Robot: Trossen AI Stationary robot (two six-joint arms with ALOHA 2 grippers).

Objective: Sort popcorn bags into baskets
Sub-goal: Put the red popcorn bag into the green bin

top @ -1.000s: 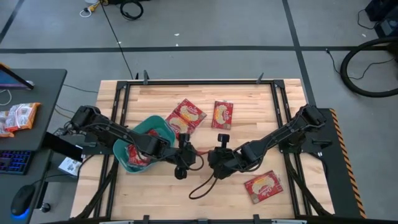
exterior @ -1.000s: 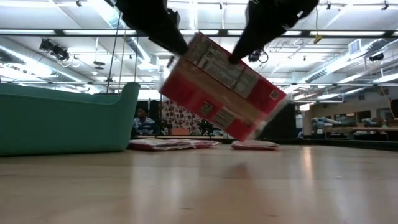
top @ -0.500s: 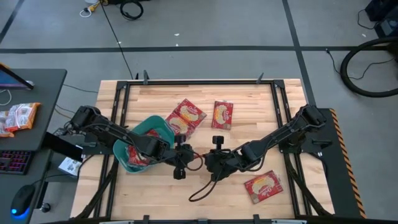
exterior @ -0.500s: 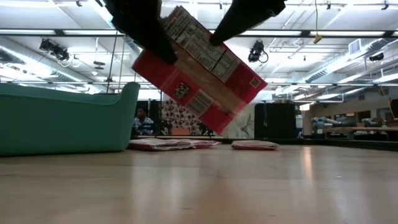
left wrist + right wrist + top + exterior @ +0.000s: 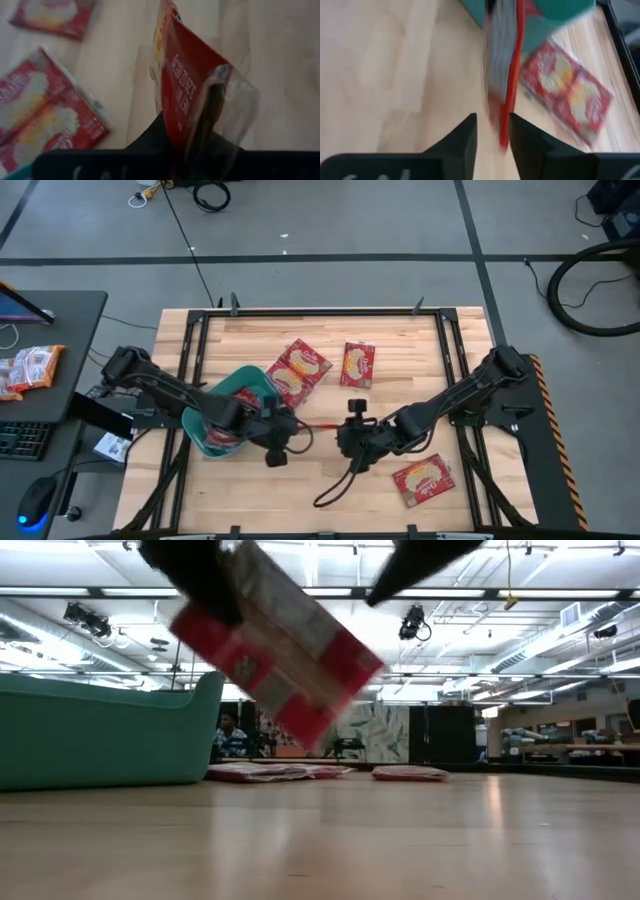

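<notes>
A red popcorn bag [image 5: 275, 660] hangs tilted above the table's middle, seen edge-on from above [image 5: 315, 423]. My left gripper [image 5: 285, 428] is shut on it, beside the teal basket [image 5: 250, 380], which holds other red bags [image 5: 218, 430]. My right gripper [image 5: 342, 432] stands open just to the bag's right. In the right wrist view its fingers [image 5: 467, 135] flank the bag's blurred edge [image 5: 504, 75]. In the low view it [image 5: 420, 555] is apart from the bag. My left gripper pinches the bag between its two fingers at the bag's end nearest the basket [image 5: 182, 125], beside the clear sealed edge [image 5: 227, 85]. The fingers [image 5: 205, 575] come slanting down from the table's left. The bag hangs tilted, its free end low and clear of the table.
Two overlapping bags [image 5: 298, 366] and a single one [image 5: 358, 363] lie flat on the far half of the table. Another bag [image 5: 423, 480] lies near the right front. A black cable [image 5: 335, 490] loop hangs above the wood from my right arm.
My left gripper has shut on the bag and carried it toward the table's left, nearer the basket. My right gripper has opened, let go of the bag's other end and stayed behind. The bag stays tilted and clear of the table.
</notes>
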